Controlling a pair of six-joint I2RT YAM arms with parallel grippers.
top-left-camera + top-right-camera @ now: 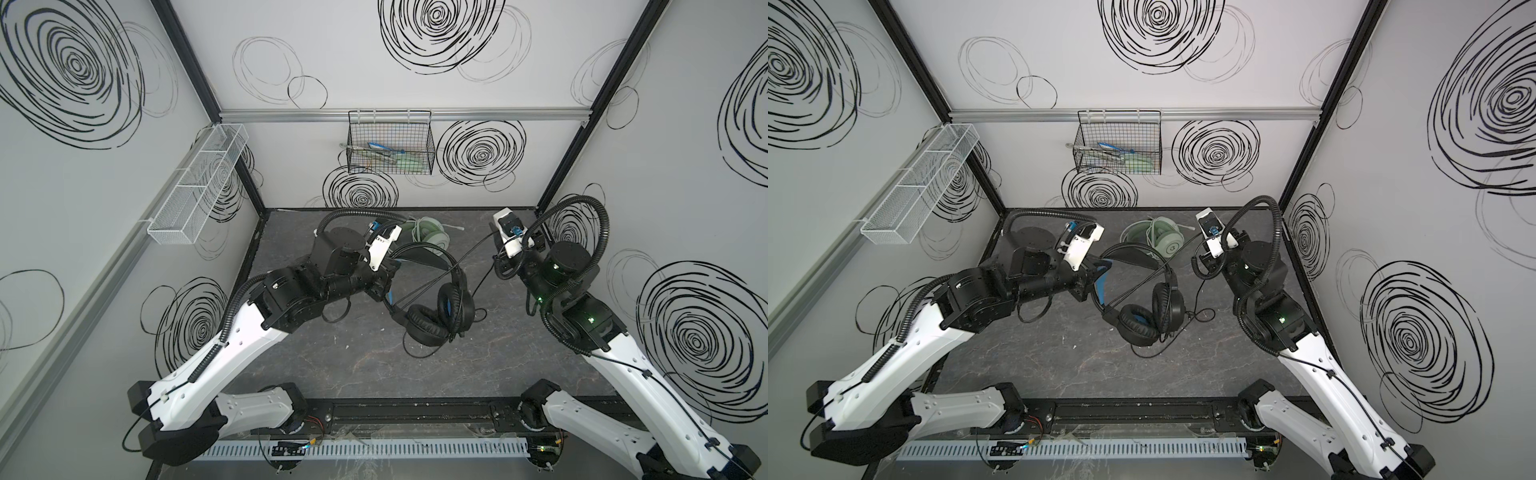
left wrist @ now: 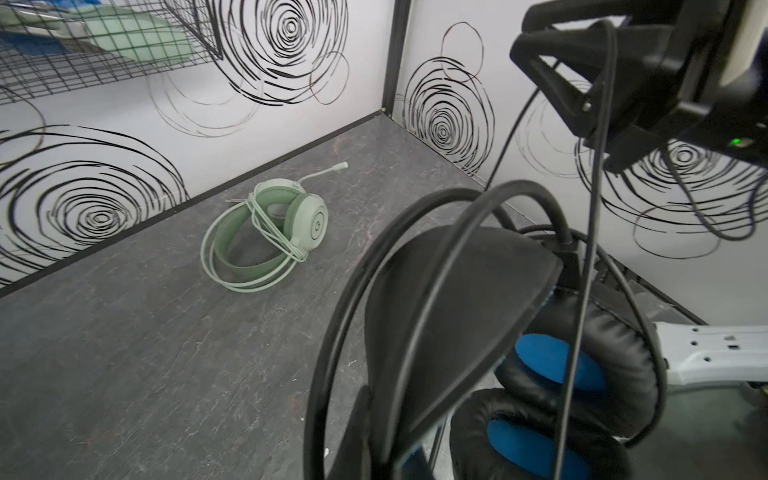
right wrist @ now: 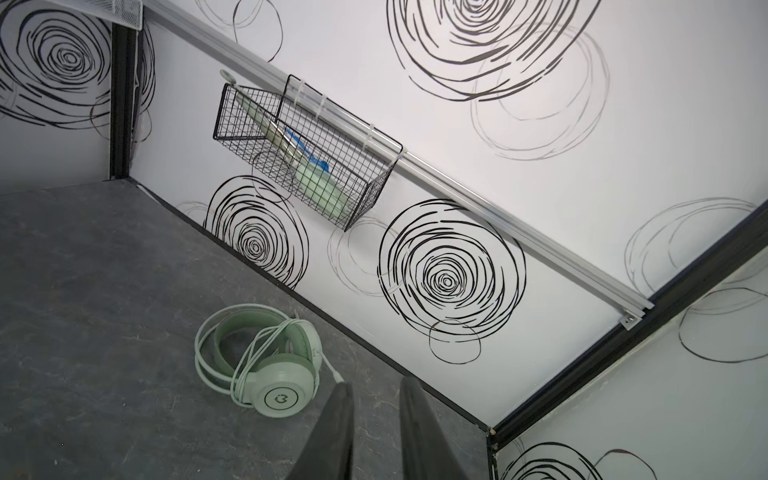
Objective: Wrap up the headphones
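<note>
Clamping shut on the blue-padded headband of the black over-ear headset [image 1: 430, 328], the jaws of the left gripper [image 1: 382, 286] are holding it over the middle of the dark grey marbled tabletop [image 1: 332, 374]. The ear cups are hanging clear of the surface. The jaws of the right gripper [image 3: 376, 432] are standing slightly parted, and the right wrist view is showing nothing between them. The headset's thin black cord [image 2: 592, 208] is running taut from the ear cups up to the right gripper in both top views, with slack looping beside the cups. The pale mint-green headset [image 3: 282, 386] is lying near the back wall with its white cord wound around it. A black wire basket [image 1: 390, 145] is hanging on that wall above.
</note>
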